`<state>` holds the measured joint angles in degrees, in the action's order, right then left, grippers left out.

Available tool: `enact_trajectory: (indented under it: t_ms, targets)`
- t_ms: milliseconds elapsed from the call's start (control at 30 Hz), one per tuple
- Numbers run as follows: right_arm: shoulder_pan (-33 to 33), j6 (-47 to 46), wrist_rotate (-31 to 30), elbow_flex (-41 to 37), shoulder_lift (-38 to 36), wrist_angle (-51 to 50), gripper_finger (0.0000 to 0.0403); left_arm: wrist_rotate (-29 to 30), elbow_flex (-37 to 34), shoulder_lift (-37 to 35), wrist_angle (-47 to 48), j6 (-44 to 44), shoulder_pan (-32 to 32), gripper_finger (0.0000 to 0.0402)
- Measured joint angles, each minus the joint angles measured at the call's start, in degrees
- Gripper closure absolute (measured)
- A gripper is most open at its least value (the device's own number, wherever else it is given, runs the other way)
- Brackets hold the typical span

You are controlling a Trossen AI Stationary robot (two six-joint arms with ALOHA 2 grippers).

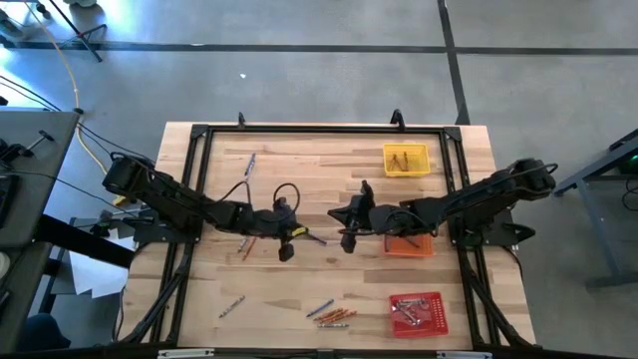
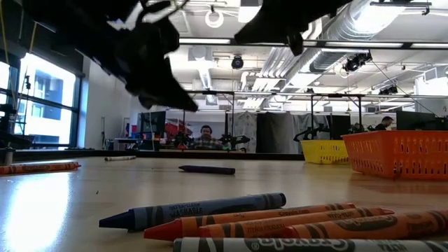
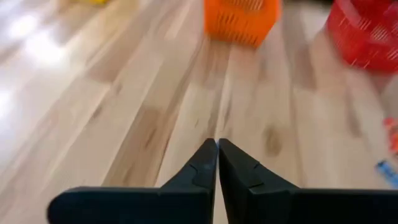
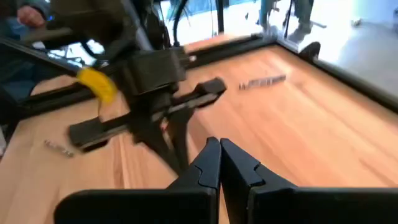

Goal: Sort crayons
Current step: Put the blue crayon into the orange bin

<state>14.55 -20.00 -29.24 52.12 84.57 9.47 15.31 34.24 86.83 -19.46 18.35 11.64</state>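
Seen from above, our 2 arms meet over the middle of the wooden table. The left gripper sits just left of centre frame and the right gripper just right of it. The wrist views show both sets of fingers pressed together with nothing between them, so neither has hold of a crayon. We judge them to be between picks, raised off the wood.

The crayons are scattered. The main cluster lies at the lower centre of the overhead frame: we count about 5 there, 1 blue, 1 grey and the rest orange or reddish, and the table-level view shows the same group close up, with a grey one in front. A lone grey crayon lies lower left, 2 more thin sticks sit upper left, a reddish one and a grey-blue one lie beside the left arm, and a dark one rests between the grippers.

The 3 mesh trays line the right side, presumably as colour bins: a yellow tray upper right holding a few crayons, an orange tray under the right arm, and a red tray lower right with several sticks. Most crayons are not yet sorted.
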Motion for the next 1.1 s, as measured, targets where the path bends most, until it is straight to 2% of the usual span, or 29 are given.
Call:
enact_trajectory:
  t_ms: [167,400,600,767,933,1100]
  targets:
    - [-0.3,-5.9,4.4,0.0,-1.8,-8.6,0.0402,-8.2,0.0,0.0,7.1,-0.1,-4.2,0.0358]
    - [-0.3,-7.2,10.3,0.0,-2.1,-12.2,0.0402,-15.3,0.8,0.0,9.8,-3.9,-8.1,0.0297]
    - [-0.3,-8.3,15.5,0.0,-2.1,-14.6,0.0402,-16.0,6.8,2.2,17.6,-6.8,-8.6,0.0256]
    - [-0.3,-8.7,18.6,0.0,-2.1,-19.7,0.0397,-16.3,14.3,9.6,26.4,-10.6,-7.8,0.0241]
    - [-0.3,-11.5,19.0,0.0,-2.1,-25.6,0.0359,-16.4,23.7,15.4,37.9,-12.8,-7.8,0.0240]
    - [-0.3,-13.6,19.0,0.0,-2.1,-28.9,0.0311,-16.4,28.2,18.3,39.6,-17.9,-7.8,0.0244]
